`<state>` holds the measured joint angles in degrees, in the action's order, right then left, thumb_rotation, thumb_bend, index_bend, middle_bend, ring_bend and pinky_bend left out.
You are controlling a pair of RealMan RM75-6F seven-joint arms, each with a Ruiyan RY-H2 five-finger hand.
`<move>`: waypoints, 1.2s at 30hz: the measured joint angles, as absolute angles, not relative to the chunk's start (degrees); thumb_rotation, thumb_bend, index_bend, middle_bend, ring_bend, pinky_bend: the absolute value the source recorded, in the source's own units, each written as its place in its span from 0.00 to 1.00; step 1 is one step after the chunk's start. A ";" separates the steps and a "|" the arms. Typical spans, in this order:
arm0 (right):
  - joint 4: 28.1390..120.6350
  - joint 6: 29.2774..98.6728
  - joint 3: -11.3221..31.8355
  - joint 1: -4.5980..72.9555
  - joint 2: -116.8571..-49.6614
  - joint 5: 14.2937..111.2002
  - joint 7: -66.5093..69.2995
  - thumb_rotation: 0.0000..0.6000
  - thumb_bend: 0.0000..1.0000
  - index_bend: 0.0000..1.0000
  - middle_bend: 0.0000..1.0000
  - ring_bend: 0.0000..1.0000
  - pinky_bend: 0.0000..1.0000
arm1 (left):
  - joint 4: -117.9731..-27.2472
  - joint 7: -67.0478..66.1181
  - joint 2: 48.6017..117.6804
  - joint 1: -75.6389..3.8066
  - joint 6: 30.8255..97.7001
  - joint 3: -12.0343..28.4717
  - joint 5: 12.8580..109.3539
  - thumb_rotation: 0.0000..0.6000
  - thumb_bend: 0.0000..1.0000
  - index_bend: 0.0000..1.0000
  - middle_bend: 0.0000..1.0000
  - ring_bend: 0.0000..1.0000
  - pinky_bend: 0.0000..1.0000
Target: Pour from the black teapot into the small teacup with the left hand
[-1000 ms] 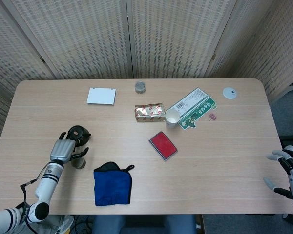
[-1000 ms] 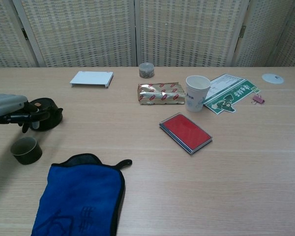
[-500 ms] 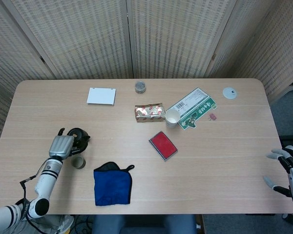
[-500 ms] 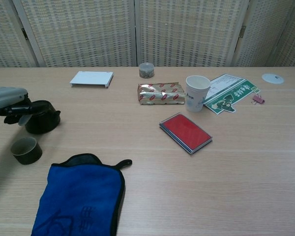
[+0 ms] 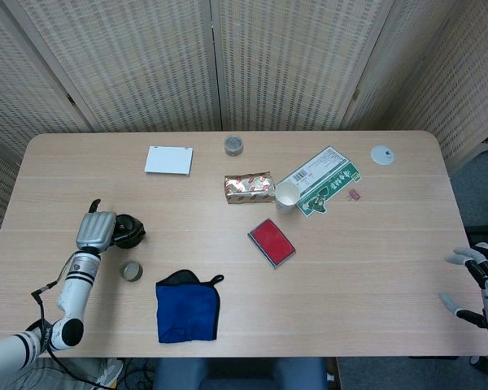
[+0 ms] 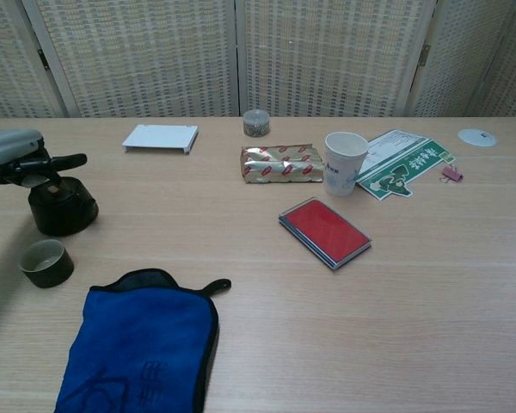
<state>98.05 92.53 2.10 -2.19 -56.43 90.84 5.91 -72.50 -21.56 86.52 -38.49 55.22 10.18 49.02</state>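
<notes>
Teapot point(image 6: 62, 206), black, is sitting upright on the desk point(image 5: 350, 268) just behind the small teacup point(image 6: 45, 262). Left hand point(image 6: 17, 155) is gripping it near the top. Right hand point(image 5: 481, 286) is idling, fingers spread. Advice: tilt slowly, spout above the teacup.

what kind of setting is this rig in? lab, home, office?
Most likely a lab or test room, not a home. A plain wooden table is boxed in by woven folding screens, and the items on it are a mixed bag of props: black teapot, small teacup, paper cup, blue cloth.
</notes>
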 measured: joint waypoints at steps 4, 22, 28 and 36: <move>97.96 92.64 2.05 -2.27 -56.51 90.92 6.01 1.00 0.14 0.33 0.26 0.16 0.22 | -70.80 -19.34 87.24 -38.25 55.81 11.22 50.11 0.11 0.17 0.99 1.00 0.90 0.06; 98.26 93.37 1.85 -2.46 -56.57 92.03 5.90 1.00 0.14 0.33 0.26 0.16 0.22 | -73.95 -13.47 84.38 -34.62 64.20 13.56 57.49 0.68 0.23 1.00 1.00 0.96 0.25; 98.26 93.11 1.82 -2.27 -56.63 92.17 5.90 1.00 0.14 0.33 0.26 0.16 0.22 | -75.21 -12.64 83.54 -33.71 66.14 14.10 59.03 0.59 0.24 1.00 1.00 0.98 0.32; 97.86 92.72 1.85 -1.91 -56.81 92.33 6.25 1.00 0.14 0.33 0.26 0.16 0.22 | -77.40 -12.34 81.86 -32.59 67.29 13.95 60.80 0.59 0.30 1.00 1.00 0.98 0.36</move>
